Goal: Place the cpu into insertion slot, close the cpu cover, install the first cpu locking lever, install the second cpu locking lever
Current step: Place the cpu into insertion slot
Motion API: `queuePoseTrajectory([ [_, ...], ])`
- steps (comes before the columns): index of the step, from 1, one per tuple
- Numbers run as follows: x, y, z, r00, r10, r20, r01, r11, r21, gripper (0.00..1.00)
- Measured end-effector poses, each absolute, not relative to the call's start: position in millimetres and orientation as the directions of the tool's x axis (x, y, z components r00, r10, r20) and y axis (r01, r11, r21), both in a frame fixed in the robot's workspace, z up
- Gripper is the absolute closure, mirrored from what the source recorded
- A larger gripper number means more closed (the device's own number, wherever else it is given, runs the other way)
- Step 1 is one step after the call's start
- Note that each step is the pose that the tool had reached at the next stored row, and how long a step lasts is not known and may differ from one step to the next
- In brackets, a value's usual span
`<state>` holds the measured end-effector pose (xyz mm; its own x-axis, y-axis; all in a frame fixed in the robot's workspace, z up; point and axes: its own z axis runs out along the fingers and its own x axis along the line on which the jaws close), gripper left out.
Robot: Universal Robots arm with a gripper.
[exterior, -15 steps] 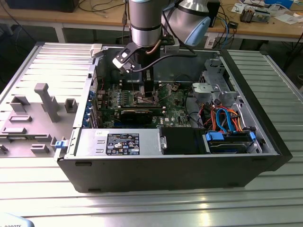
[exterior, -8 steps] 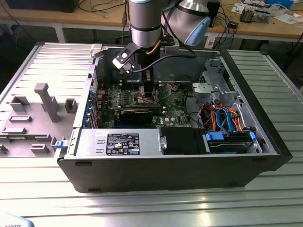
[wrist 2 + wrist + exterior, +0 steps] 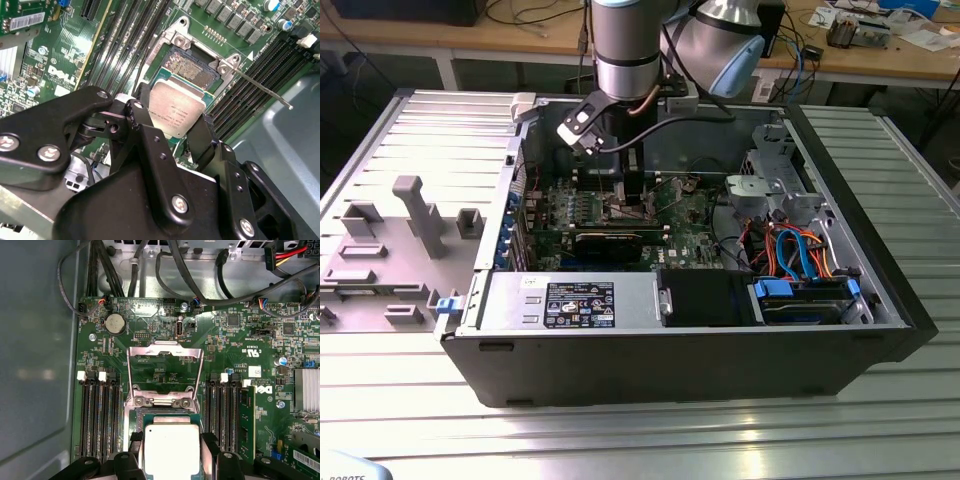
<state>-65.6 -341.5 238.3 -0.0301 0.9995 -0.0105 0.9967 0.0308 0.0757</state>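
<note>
Where the green board lies flat beneath it, the gripper faces the raised cpu cover and the bare insertion slot just ahead, pinching the cpu level by two opposite edges.

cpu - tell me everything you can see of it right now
The cpu is a small flat square chip with a dull silver-grey metal top bearing faint print, and a thin green rim. The gripper holds it by two opposite edges, right beside the uncovered insertion slot, not seated in it.
</note>
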Motion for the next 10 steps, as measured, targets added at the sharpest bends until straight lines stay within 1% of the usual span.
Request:
queuePoseTrajectory([
  [10, -66.0, -341.5, 236.2, -0.03, 0.999, -0.011, 0.997, 0.031, 0.076, 0.46],
])
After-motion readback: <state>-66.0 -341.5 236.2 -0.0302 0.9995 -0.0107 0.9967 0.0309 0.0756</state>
